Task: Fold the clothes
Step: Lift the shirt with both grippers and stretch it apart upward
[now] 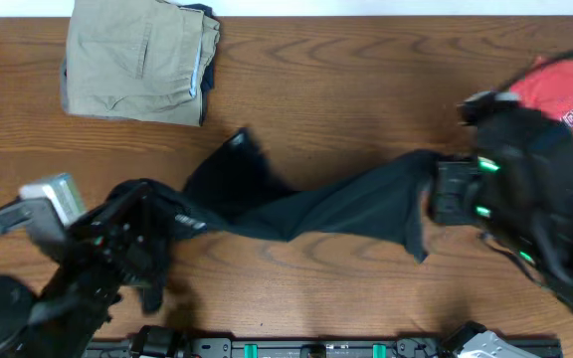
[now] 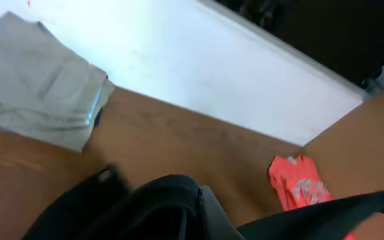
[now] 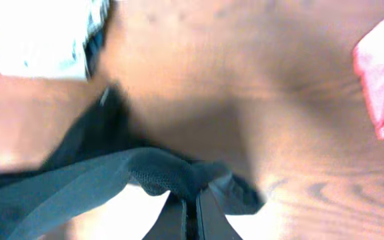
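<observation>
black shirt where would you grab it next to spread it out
On the black shirt, probably the loose pointed corner that juts toward the khaki trousers. It hangs free above the table, clear of the bunched middle. Come from above on the far side. The left gripper and right gripper pinch the ends.

table point(image 1: 346, 80): brown wood grain, smooth, faint sheen | black shirt point(image 1: 336, 204): soft matt cloth, creased | khaki trousers point(image 1: 132, 60), far-left corner: matt woven cloth | red T-shirt point(image 1: 565, 89), right edge: matt cloth, white print
</observation>
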`<state>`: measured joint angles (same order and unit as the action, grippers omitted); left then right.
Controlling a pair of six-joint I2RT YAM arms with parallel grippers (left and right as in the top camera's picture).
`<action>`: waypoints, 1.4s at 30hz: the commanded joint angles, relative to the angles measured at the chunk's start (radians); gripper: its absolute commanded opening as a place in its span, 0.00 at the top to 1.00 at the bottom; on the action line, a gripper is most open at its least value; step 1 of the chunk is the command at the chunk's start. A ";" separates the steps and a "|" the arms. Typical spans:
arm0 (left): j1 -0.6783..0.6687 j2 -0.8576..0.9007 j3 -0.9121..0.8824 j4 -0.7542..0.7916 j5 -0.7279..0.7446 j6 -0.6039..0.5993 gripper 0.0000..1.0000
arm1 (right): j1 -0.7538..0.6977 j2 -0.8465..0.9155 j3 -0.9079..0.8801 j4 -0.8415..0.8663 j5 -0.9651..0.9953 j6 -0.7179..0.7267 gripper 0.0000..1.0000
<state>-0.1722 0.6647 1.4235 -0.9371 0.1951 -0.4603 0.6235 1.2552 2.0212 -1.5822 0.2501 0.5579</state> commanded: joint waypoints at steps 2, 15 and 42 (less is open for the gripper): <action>0.002 0.025 0.015 -0.005 -0.034 -0.035 0.94 | -0.010 -0.028 0.098 -0.012 0.154 -0.013 0.99; 0.001 0.537 0.027 0.109 0.008 0.006 0.94 | -0.342 0.156 0.104 0.103 0.143 -0.047 0.99; -0.021 1.099 0.934 -0.287 0.160 0.200 0.94 | -0.721 0.432 0.418 0.080 -0.283 -0.311 0.99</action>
<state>-0.1818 1.6299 2.4313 -1.1782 0.3454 -0.2867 -0.0887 1.6016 2.5336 -1.4891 -0.0319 0.2657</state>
